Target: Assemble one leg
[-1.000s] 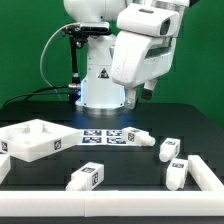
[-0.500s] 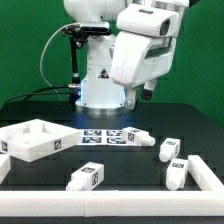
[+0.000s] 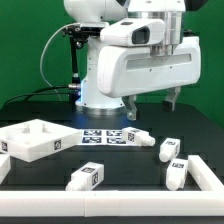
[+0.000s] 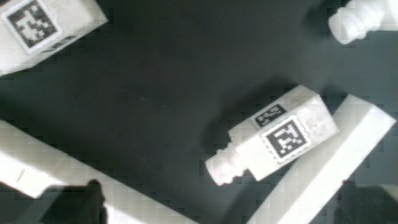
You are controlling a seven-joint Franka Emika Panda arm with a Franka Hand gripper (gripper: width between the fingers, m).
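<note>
Several short white legs with tag marks lie on the black table: one (image 3: 87,177) at the front, two (image 3: 169,150) (image 3: 176,171) towards the exterior view's right, and one (image 3: 141,138) by the marker board. My gripper (image 3: 153,103) hangs high above the table, open and empty, with its dark fingers (image 3: 130,106) wide apart. In the wrist view a leg (image 4: 279,129) lies on its side well below the gripper (image 4: 228,203). Two more legs (image 4: 45,30) (image 4: 365,18) show at the frame's edges.
The large flat white panel (image 3: 35,139) with a raised rim lies at the exterior view's left. The marker board (image 3: 108,136) lies in the middle before the robot base. A white rail (image 3: 207,172) (image 4: 342,165) runs along the front right, close beside the nearest leg.
The arm's hand has swung round and shifted towards the exterior view's right. It now looks broader, and both fingers show below it. Nothing on the table has moved.
</note>
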